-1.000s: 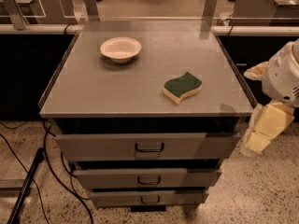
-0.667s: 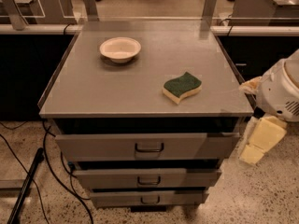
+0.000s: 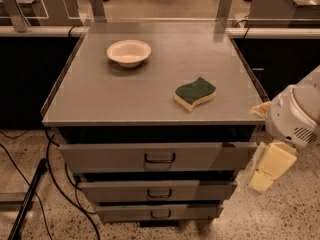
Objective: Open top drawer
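Observation:
The top drawer (image 3: 110, 156) is the widest grey metal front just under the cabinet's top, with a small dark wire handle (image 3: 159, 158) at its centre. Its front sticks out a little past the cabinet's top edge. Two narrower drawer fronts (image 3: 120, 190) sit below it, each with a like handle. My gripper (image 3: 270, 166) hangs at the right, beside the top drawer's right end, below the white arm housing (image 3: 295, 115). Its pale yellow fingers (image 3: 276, 160) point down and left, apart from the handle.
On the grey cabinet top (image 3: 100, 94) stand a white bowl (image 3: 129, 52) at the back left and a green-and-yellow sponge (image 3: 195, 93) at the right. Black cables (image 3: 52, 179) and a dark pole (image 3: 27, 199) lie on the speckled floor at the left. Desks stand behind.
My arm and gripper have moved down and left, closer to the top drawer's right end. The drawers, bowl and sponge have not moved.

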Controlling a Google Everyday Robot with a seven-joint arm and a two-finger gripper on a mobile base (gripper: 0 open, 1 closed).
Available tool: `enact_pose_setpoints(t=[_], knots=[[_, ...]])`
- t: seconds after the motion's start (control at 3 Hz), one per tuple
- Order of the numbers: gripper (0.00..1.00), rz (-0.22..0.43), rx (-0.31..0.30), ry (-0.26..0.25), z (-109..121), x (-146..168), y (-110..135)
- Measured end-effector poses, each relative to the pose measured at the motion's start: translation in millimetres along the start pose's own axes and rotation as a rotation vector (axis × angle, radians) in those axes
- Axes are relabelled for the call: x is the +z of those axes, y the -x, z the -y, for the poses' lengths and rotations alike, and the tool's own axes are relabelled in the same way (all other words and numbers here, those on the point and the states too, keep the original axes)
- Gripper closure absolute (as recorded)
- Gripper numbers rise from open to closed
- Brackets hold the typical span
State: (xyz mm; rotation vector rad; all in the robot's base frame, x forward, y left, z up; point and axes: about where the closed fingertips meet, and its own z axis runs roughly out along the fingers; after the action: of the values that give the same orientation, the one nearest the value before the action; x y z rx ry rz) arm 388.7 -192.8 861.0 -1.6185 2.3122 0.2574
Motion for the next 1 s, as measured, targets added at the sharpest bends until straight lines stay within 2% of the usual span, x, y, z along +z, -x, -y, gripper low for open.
enact_pose_setpoints(t=[0.33,0.67,1.0], knots=[[0.0,0.0,0.002,0.004,-0.2,1.3,-0.5],[0.0,0.046,0.047,0.063,-7.0,28.1,-11.4],[0.0,0.121,0.091,0.093,-14.9,55.6,-21.1]])
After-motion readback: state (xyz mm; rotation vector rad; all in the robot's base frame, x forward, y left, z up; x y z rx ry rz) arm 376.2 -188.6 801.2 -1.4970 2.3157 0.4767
